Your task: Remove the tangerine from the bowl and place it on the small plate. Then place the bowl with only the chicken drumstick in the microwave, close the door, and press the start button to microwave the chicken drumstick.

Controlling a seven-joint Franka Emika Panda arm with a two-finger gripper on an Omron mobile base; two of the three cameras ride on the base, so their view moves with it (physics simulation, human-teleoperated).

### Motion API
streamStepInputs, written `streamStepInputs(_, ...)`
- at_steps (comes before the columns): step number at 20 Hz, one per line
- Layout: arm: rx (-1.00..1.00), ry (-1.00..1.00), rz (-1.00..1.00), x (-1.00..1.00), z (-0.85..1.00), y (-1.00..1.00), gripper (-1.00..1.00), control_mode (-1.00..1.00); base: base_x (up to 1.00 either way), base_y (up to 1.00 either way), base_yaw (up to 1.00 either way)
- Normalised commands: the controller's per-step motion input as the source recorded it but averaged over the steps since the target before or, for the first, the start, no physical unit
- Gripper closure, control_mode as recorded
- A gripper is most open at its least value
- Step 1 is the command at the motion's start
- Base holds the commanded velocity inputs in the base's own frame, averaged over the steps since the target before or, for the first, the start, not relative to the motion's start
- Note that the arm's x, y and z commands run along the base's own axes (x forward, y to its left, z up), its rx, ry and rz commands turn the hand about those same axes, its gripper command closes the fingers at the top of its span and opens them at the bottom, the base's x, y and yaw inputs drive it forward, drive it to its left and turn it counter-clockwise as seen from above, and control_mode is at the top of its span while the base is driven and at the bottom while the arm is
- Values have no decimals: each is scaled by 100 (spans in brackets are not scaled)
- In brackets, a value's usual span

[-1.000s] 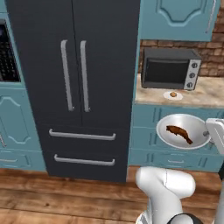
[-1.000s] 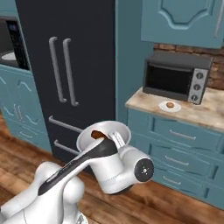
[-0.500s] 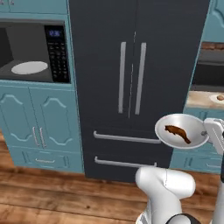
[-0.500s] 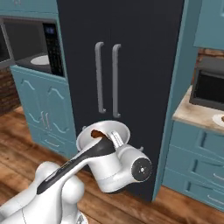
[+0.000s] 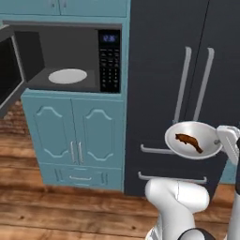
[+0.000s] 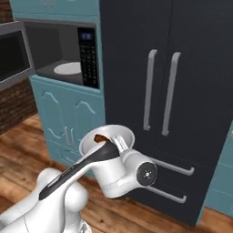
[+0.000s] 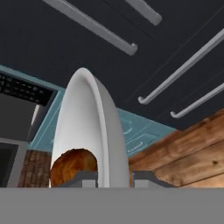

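Hand (image 7: 114, 178) clamped on white bowl (image 5: 196, 138) rim, brown curved chicken drumstick (image 5: 189, 141) inside

Smooth glossy bowl (image 5: 193, 139), wood floor (image 5: 56, 206)

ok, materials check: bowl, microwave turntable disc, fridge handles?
Bowl: looks like glazed ceramic, smooth white with soft shading; could be plastic. Turntable disc: flat matte white, maybe ceramic or frosted glass, with no transparency visible. Fridge handles: brushed metal by the look, grey bars with pale highlights against matte dark doors.
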Motion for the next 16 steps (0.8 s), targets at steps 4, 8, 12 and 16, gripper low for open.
streamStepInputs(4, 0, 0, 0, 0, 0, 0, 100, 100, 30, 100, -29)
streamStepInputs(8, 0, 0, 0, 0, 0, 0, 100, 100, 38, 100, -27)
streamStepInputs(12, 0, 0, 0, 0, 0, 0, 100, 100, 51, 100, -28)
streamStepInputs(16, 0, 0, 0, 0, 0, 0, 100, 100, 70, 82, -22)
